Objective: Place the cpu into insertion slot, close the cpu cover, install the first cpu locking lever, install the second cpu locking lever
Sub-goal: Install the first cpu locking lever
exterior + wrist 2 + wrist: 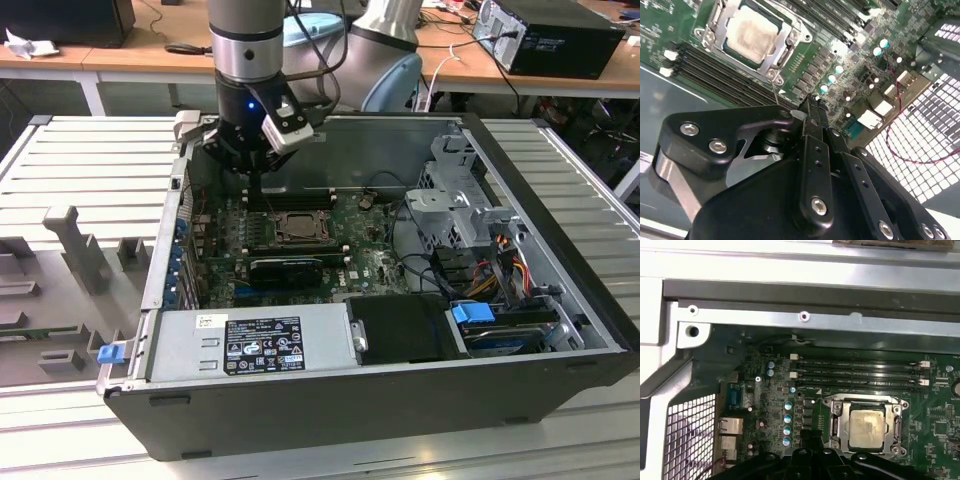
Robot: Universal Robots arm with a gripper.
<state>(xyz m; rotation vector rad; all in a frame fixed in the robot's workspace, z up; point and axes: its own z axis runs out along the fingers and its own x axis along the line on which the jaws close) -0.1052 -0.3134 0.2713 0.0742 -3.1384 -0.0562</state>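
Note:
The pale cpu (752, 34) lies flat in the insertion slot (283, 218) on the green board. The grey metal cpu cover (838, 421) lies down around it, and the chip (867, 426) shows through the cover's cut-out. My gripper (811, 104) hangs above the board just beside the socket, over the long black memory slots (725, 70), with its fingers together and nothing between them. A thin metal lever rod (774, 92) rises from the socket's corner toward the fingertips. In the exterior view the gripper (258, 170) stands at the far side of the socket.
The work is inside an open computer case (560, 260) lying on a slatted table. A black card (285, 268) sits just in front of the socket, with the power supply (250, 345) nearer still. The drive cage and cables (470, 230) fill the exterior view's right. The case wall (805, 315) runs close behind the memory slots.

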